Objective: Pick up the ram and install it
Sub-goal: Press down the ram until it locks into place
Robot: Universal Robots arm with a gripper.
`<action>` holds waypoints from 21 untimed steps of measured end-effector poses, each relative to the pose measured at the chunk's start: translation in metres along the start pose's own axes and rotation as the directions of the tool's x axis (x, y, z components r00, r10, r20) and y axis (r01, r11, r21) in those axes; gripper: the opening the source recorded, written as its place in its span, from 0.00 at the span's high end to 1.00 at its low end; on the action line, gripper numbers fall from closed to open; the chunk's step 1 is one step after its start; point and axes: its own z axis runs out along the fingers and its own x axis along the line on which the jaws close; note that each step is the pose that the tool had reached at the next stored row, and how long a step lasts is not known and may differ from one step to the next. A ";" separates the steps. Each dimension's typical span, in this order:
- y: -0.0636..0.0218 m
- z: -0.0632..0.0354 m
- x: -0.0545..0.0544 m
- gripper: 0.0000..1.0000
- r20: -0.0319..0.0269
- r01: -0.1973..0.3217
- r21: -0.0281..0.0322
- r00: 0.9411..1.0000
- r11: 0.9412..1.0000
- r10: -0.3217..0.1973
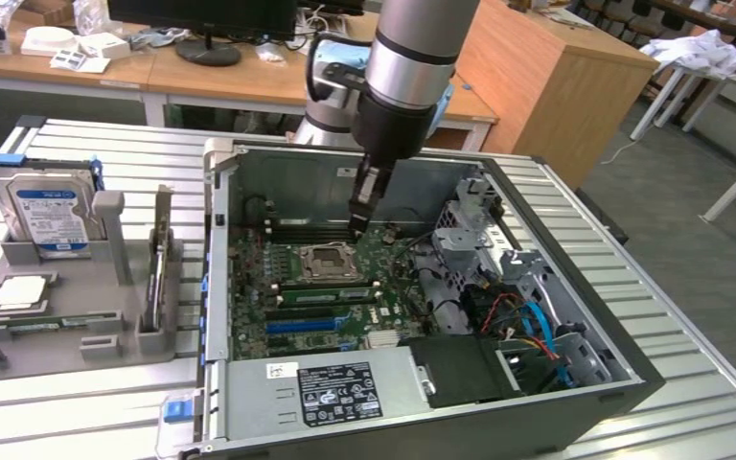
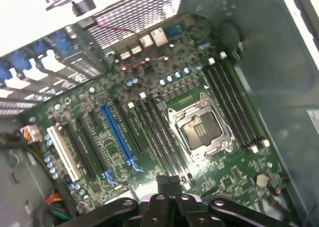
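Observation:
My gripper hangs inside the open computer case, above the motherboard and just behind the empty processor socket. In the wrist view the gripper is shut, its fingertips pressed together, and I see nothing between them. It hovers near one end of the dark memory slots beside the socket. A long narrow green stick with dark chips, apparently the ram, lies along the slots in front of the socket. I cannot tell whether it is seated.
A grey tray at the exterior view's left holds a blue-labelled hard drive, a square silver processor and a thin upright board. The power supply and a tangle of cables fill the near end of the case.

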 end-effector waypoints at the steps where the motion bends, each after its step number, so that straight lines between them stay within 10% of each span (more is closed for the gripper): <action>1: 0.0000 0.0002 0.000 0.89 0.001 -0.018 0.001 1.000 1.000 0.018; 11: -0.0001 0.0020 0.000 0.89 0.008 -0.199 0.007 0.980 0.980 0.199; 21: -0.0001 0.0037 0.000 0.89 0.016 -0.372 0.012 0.928 0.928 0.372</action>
